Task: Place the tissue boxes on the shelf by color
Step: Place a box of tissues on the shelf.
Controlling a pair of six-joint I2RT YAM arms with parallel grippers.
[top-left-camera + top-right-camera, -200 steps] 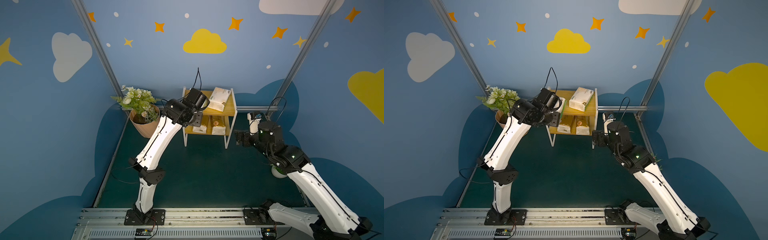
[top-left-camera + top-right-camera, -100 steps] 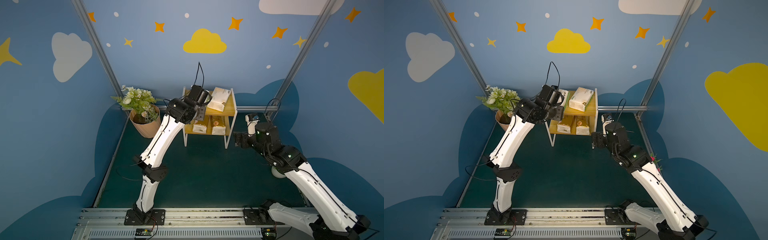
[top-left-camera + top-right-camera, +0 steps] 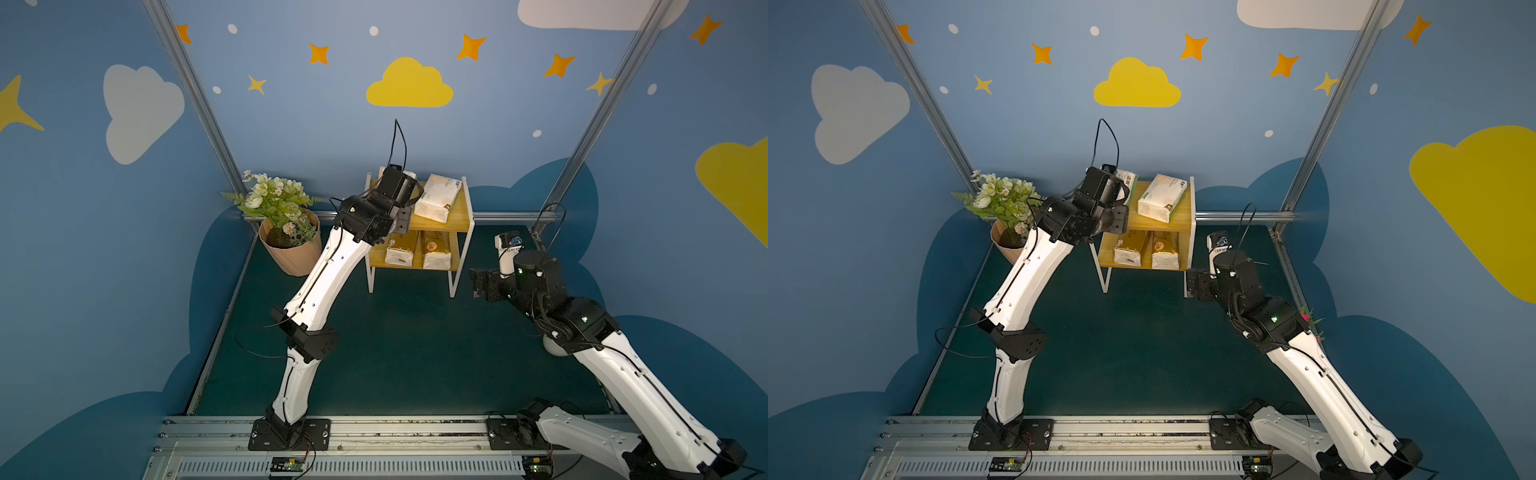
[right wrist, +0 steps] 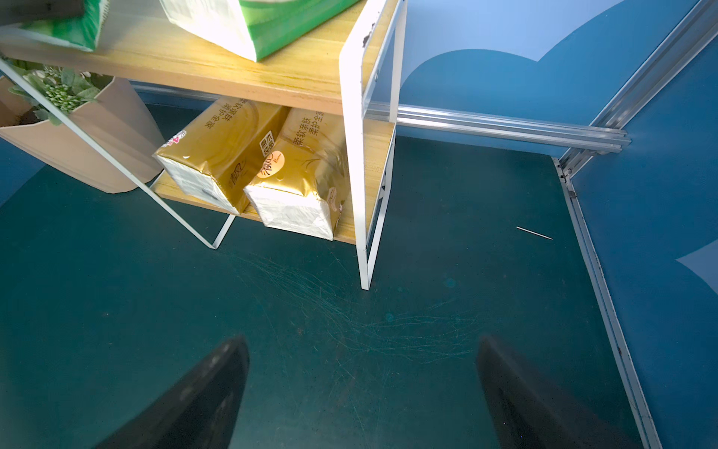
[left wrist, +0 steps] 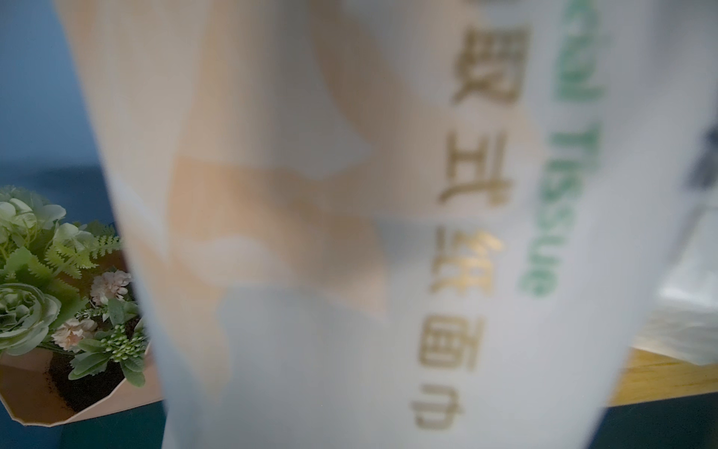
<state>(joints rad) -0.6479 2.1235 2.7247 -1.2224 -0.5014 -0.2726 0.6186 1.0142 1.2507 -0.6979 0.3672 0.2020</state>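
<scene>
I am logging the cream-white, green-marked soft tissue pack (image 3: 1128,181) at ten o'clock atop the yellowish wood-grain two-tier shelf (image 3: 1154,225), left gripper (image 3: 1119,195) hold untellable, right gripper (image 4: 361,342) spread and empty; risk: a snagging withdrawal dragging it off the near edge.

open floor (image 3: 407,353) before the shelf (image 3: 460,222). gold packs (image 3: 435,249) fill the lower tier; a white pack (image 3: 436,197) and the left arm (image 3: 328,270) crowd the top; flowerpot (image 3: 291,255) close beside.
</scene>
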